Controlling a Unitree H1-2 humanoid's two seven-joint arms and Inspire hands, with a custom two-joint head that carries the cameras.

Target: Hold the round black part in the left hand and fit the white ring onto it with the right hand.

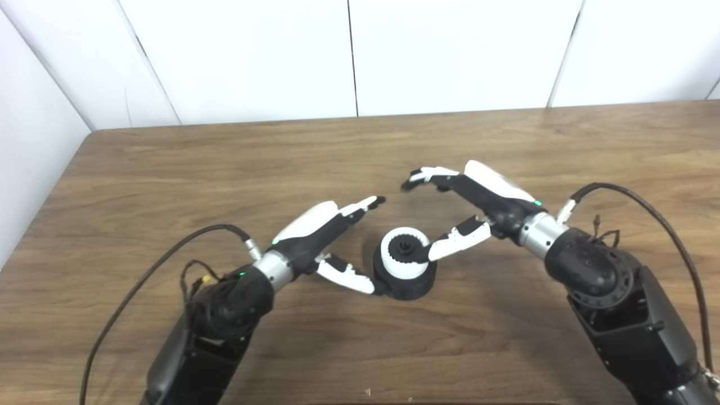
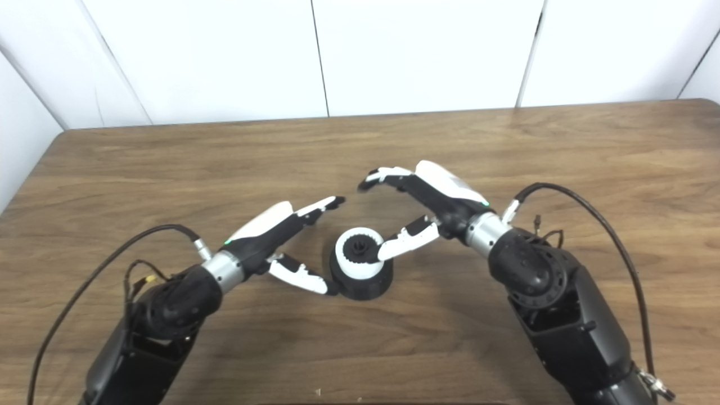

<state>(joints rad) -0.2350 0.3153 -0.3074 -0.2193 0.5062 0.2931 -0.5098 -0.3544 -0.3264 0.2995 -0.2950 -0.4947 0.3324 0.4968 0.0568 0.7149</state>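
Round black part (image 1: 405, 278) sat on the wooden surface (image 1: 360, 152), near its middle, between the two hands. White ring (image 1: 404, 253) was already seated on top of it, a black toothed hub showing through the ring's centre.

Left hand (image 1: 329, 239) was spread wide, holding nothing: upper fingers (image 1: 363, 205) stretched out above the surface and pointing toward the right hand, thumb reaching low with its tip touching or just beside the black part's left base; real contact can't be told.

Right hand (image 1: 478, 205) was spread wide too, nothing gripped: upper fingers (image 1: 430, 175) curled out and up, well clear of the ring, while the thumb tip rested on the ring's right top edge, over the hub side.

Cables looped off both wrists. White panelled wall (image 1: 349, 56) stood behind the surface.
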